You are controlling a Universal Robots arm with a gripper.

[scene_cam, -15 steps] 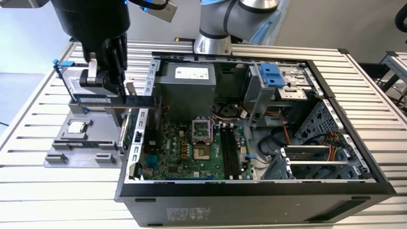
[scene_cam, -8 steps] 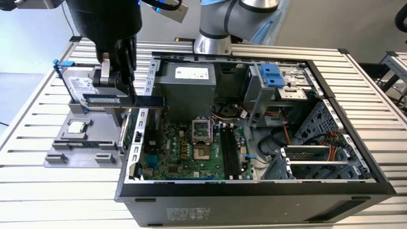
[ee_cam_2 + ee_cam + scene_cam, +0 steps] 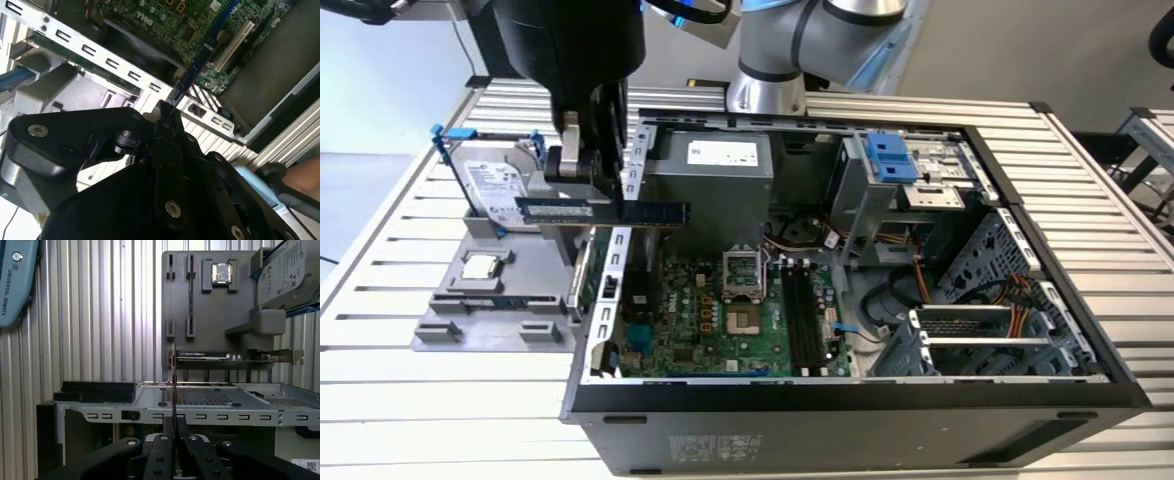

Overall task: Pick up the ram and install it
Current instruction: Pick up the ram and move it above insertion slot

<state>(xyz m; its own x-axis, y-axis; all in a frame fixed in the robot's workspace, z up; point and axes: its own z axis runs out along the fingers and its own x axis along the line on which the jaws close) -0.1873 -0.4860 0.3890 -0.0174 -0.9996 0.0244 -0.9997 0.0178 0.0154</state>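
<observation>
Black gripper (image 3: 591,190) has the ram (image 3: 640,212) in the air, seating not yet done

Pick-up looks finished. The jaws are closed flat on the ram around its middle, and the stick hangs level and on edge, clear of the grey holder (image 3: 454,320). In the first wrist view it shows edge-on, as a thin line rising from between the fingertips (image 3: 162,455). By my reading, installing is what is left. The long dark slots (image 3: 801,312) on the green board (image 3: 694,320) lie bare, well apart from the stick and further toward the exterior view's right.

Where it hangs is tight. The ram sits right over the side wall (image 3: 620,250) of the open computer case (image 3: 854,430), a thin metal rim with punched holes. One end is over the holder side and the other just reaches in over the case. The hard drive (image 3: 491,185) stands upright just beside the end on the exterior view's left, and the small square chip (image 3: 480,266) lies lower on the holder.

Inside the case, the room above the board is open. The slots run between the chip socket (image 3: 744,275) and a tangle of cables (image 3: 907,290) beside the drive cage (image 3: 987,270), so I judge that flank the crowded one
</observation>
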